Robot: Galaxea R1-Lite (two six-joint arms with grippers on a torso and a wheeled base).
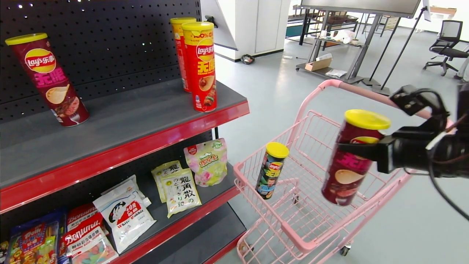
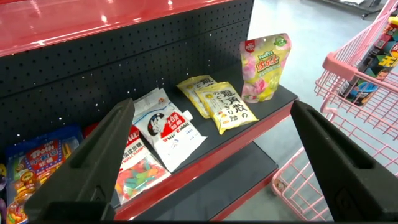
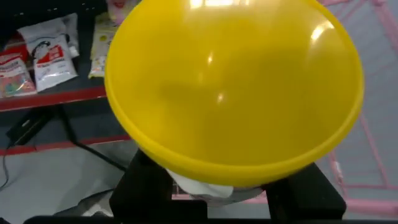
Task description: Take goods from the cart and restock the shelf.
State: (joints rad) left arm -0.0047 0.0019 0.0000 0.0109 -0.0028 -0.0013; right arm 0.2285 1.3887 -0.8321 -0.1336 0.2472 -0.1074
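We hold the maroon chip can [image 1: 342,179] over the pink cart [image 1: 331,83] in our right gripper [image 1: 361,151], seemingly clamped on its upper half; our left gripper [image 2: 211,112] gapes wide, empty.

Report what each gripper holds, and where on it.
The right gripper holds the maroon chip can by its upper body, just under the yellow lid, over the pink cart. The left gripper is open and holds nothing.

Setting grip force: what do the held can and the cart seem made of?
Held can: likely cardboard tube with glossy printed wrap, going by its sheen; yellow lid looks like smooth plastic. Cart: seemingly pink-coated metal wire, given its thin grid bars.
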